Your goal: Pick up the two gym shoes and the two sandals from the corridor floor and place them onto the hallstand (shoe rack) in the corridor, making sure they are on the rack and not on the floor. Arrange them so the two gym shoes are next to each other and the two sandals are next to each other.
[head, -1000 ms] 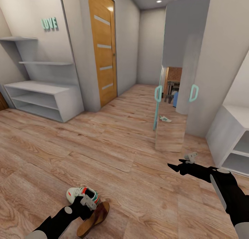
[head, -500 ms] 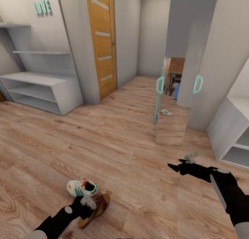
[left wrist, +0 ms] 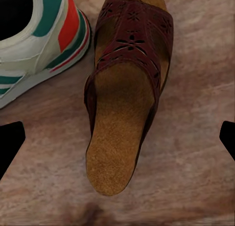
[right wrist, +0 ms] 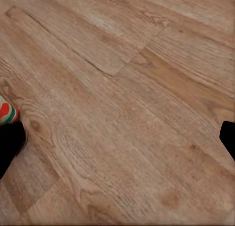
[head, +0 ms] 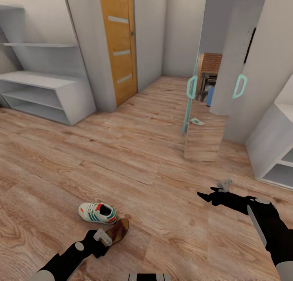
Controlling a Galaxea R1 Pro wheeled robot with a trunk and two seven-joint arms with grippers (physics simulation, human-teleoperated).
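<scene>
A cream-white gym shoe (head: 97, 213) with teal stripes and a red tongue lies on the wood-plank corridor floor (head: 142, 171). Touching its near side is a dark-brown sandal (head: 119, 230) with a tan footbed. My left gripper (head: 102, 239) hangs open just above the sandal's heel end. The left wrist view looks straight down on the sandal (left wrist: 125, 108), which lies between the spread fingertips (left wrist: 10, 145), with the gym shoe (left wrist: 39, 39) beside it. My right gripper (head: 204, 196) is open over bare floor; the shoe's edge (right wrist: 7, 113) shows in its wrist view. The light-grey hallstand (head: 44, 90) stands far left.
An orange wooden door (head: 118, 45) is past the hallstand. A mirrored wardrobe door (head: 207, 90) with teal handles stands ahead on the right, and a small white-green shoe (head: 196, 121) shows in it. Another grey shelf unit (head: 276, 151) is at the right edge.
The head view has tipped downward, so the room sits higher in the picture. The left gripper now sits over the sandal instead of covering the gym shoe. The right arm looks unchanged.
</scene>
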